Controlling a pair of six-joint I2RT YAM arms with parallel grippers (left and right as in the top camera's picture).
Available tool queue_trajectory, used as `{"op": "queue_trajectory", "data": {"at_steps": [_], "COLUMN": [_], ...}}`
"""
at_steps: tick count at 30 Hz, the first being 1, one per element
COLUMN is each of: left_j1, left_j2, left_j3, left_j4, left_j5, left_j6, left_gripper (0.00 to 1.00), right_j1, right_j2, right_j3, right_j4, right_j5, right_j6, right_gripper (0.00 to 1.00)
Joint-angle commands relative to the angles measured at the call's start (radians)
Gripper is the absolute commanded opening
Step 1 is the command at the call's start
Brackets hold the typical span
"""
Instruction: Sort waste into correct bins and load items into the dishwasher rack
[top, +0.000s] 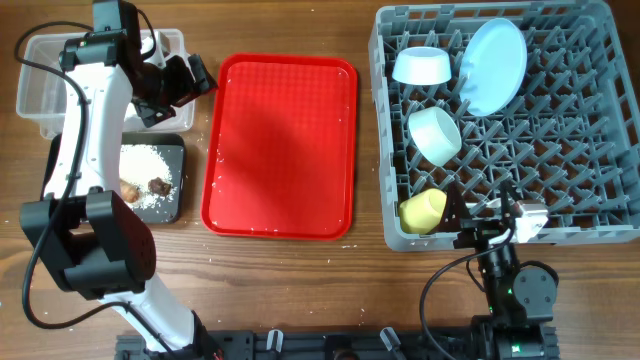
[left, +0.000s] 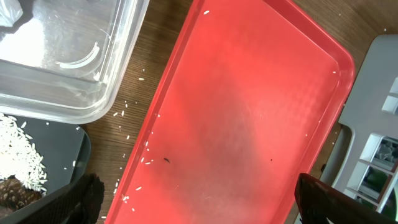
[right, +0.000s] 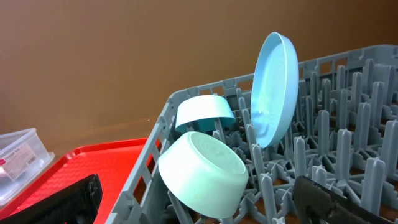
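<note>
The grey dishwasher rack (top: 600, 225) holds the pale blue plate (top: 495, 65) upright, a light blue bowl (top: 421, 66), a mint-green bowl (top: 435, 133) and the yellow cup (top: 423, 210). My right gripper (top: 470, 215) is open and empty at the rack's front edge, beside the cup. In the right wrist view its jaws (right: 199, 202) face the mint bowl (right: 202, 174) and the plate (right: 277, 87). My left gripper (top: 190, 78) is open and empty (left: 205, 202) over the red tray's left edge. The clear tub (top: 40, 85) and the black tray (top: 183, 175) with rice (top: 145, 160) lie at the left. No spoon shows.
The red serving tray (top: 280, 145) lies in the middle with a few rice grains (left: 146, 160) on its left side. Loose grains lie on the wood between it and the bins. A brown lump (top: 158, 185) and a brown stick (top: 130, 190) lie in the black tray.
</note>
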Motion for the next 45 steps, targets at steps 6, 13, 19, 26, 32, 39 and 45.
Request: {"op": "queue_trajectory", "data": {"at_steps": [6,13,19,26,32,39,45], "left_j1": [0.001,-0.016,-0.053,-0.052,-0.053,-0.053,-0.053], "left_j2": [-0.017,-0.098,-0.425,-0.996,-1.478,-1.797,-1.917], "left_j3": [0.01,0.01,-0.087,-0.768,-1.369,-1.63,-1.732], "left_j4": [0.002,-0.031,0.238,0.685,1.071,1.097,1.139], "left_j5": [-0.002,-0.055,-0.046,-0.059,-0.059,-0.124,-0.156], "left_j6": [0.006,0.006,0.112,0.111,0.111,0.111,0.111], "left_gripper": [1.0,1.0,1.0,1.0,1.0,1.0,1.0], "right_j1": [-0.002,-0.002,-0.002,-0.002,-0.002,-0.002,-0.002], "right_j2": [-0.012,-0.012,-0.012,-0.012,-0.011,-0.011,-0.011], "right_j3": [-0.002,-0.002,-0.002,-0.002,-0.002,-0.002,-0.002], "right_j4": [0.002,0.002,0.002,0.002,0.002,0.002,0.002], "right_j5": [-0.016,-0.016,-0.016,-0.016,-0.016,-0.016,-0.016], "right_j6": [0.016,0.016,0.016,0.016,0.016,0.016,0.016], "right_gripper": [1.0,1.0,1.0,1.0,1.0,1.0,1.0]}}
